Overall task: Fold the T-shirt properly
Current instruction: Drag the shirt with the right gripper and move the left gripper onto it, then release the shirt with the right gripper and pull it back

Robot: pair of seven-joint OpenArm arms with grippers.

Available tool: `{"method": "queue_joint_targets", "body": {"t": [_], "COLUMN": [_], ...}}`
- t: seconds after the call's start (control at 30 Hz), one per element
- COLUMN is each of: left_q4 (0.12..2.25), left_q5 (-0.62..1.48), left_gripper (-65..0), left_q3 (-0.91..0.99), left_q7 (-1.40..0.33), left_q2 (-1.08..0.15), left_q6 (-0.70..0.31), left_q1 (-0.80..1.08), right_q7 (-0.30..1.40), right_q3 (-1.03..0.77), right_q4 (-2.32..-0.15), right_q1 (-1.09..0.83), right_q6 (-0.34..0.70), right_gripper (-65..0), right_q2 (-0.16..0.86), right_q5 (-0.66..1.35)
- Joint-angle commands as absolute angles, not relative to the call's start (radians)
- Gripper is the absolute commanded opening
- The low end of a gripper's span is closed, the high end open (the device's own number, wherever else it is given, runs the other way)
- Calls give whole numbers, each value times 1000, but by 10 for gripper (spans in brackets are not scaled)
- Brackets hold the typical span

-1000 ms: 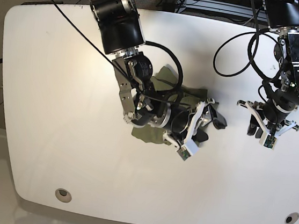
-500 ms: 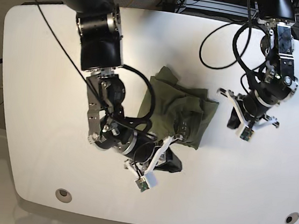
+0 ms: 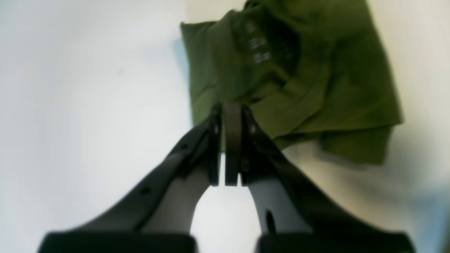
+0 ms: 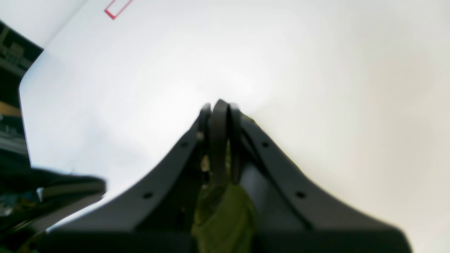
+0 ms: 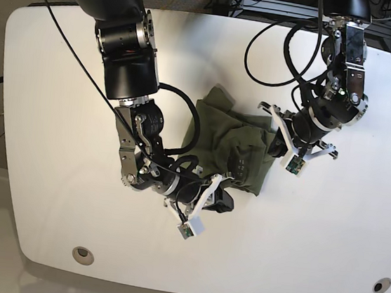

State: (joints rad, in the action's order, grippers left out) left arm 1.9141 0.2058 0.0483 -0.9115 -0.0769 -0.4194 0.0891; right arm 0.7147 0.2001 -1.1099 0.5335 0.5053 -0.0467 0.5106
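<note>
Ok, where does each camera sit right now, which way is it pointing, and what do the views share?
Base: high overhead, looking down on the white table, both arms and the olive-green T-shirt.
Left wrist: behind the left end effector, shut and empty, facing the T-shirt and its white label.
Right wrist: behind the right end effector, shut and empty, facing bare table.
Shared: all three show the T-shirt and table.

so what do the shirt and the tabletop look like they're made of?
T-shirt: soft woven or knit cloth, likely cotton, matte olive; it creases and bunches into loose folds. Table: hard smooth board, white with a slight sheen; looks laminate or painted, can't tell which.
</note>
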Motion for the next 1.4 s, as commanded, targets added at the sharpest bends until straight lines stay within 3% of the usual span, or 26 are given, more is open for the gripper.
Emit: {"method": "queue_joint_targets", "body": {"t": [0.0,0.53,0.93,1.37], "left_q4": [1926,1903,1874,1790], "left_q5": [209,208,206,209], "left_gripper": [-647,-647,-647,-647], "left_q3": [31,4,10,12], "left_q7": [-886,-886,-886,-883], "left_q2": [-53,58,58,30], "left_q6": [-420,-415,-415,-415], "left_q1": [79,153,170,162], "right_q7": [653,526,495,503], "right_q3": [199,206,248,239], "right_q4": [-1087,-974,-981,-1287], "right_q1": [573,602,596,453], "right_q6": [522,579,573,547], "right_gripper": [-650,-650,-650,-650], "right_q2": [-54,-59,-50,50], "right_q5": [478,335,291,203]}}
